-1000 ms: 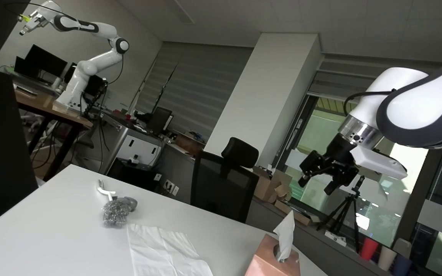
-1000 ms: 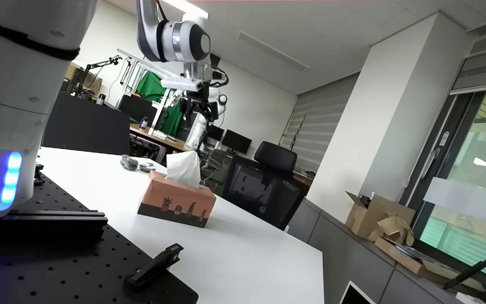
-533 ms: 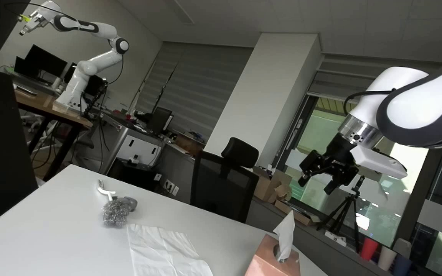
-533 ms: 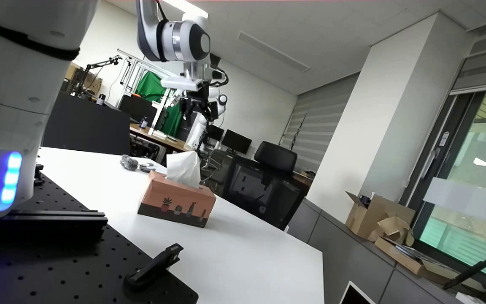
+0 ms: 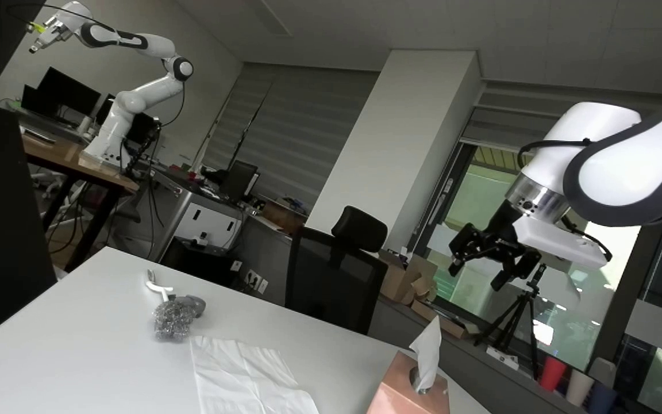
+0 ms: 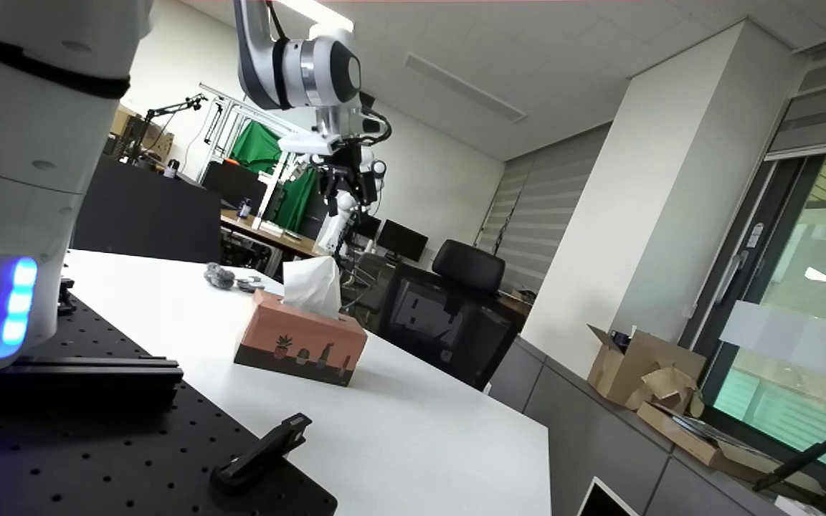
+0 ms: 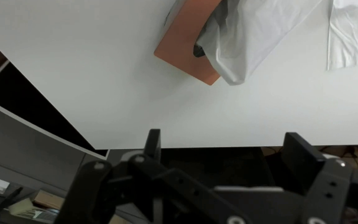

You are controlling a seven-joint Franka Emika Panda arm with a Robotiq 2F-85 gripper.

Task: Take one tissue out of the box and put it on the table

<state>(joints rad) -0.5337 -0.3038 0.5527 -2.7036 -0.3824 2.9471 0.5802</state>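
Observation:
The salmon tissue box (image 5: pixel 391 397) stands on the white table (image 5: pixel 78 345); it also shows in an exterior view (image 6: pixel 298 337) and the wrist view (image 7: pixel 179 46). A white tissue (image 5: pixel 427 352) sticks up out of its slot, also seen in an exterior view (image 6: pixel 312 285) and the wrist view (image 7: pixel 250 37). Another white tissue (image 5: pixel 250 376) lies spread flat on the table, partly in the wrist view (image 7: pixel 354 37). My gripper (image 5: pixel 476 277) is open and empty, high above the box. In the wrist view, its fingers (image 7: pixel 222 135) are wide apart over the table's edge.
A grey scrubber-like bundle (image 5: pixel 174 316) with a white handle lies on the table. A black office chair (image 5: pixel 334 282) stands at the table's edge. A black perforated plate (image 6: pixel 119 459) carries the robot base and a black clamp (image 6: pixel 262 455).
My arm has shifted slightly. The gripper sits a little further right in both exterior views. The box and both tissues have not moved.

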